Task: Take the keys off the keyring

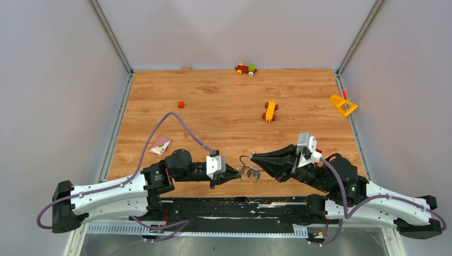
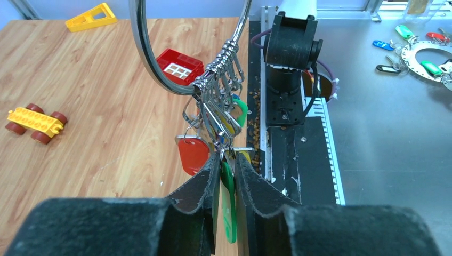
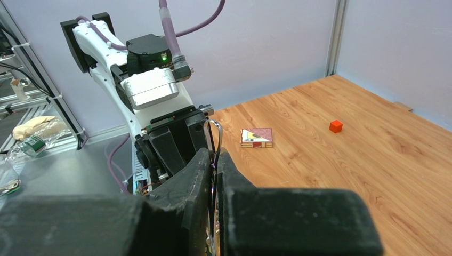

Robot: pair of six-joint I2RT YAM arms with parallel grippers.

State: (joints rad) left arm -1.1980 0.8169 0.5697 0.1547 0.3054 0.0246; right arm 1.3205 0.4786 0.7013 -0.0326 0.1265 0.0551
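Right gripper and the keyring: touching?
Touching. The right wrist view shows the keyring wire pinched between the shut fingers of the right gripper.

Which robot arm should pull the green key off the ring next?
Left. The left gripper has its fingers on either side of the green-tagged key hanging under the keyring. The right gripper is shut on the keyring's wire, holding it up, so it is busy.

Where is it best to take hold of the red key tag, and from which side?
Probably its lower end, pinched across the flat faces, coming from below: the red key tag hangs free beneath the keyring, and small rings and other keys crowd its top.
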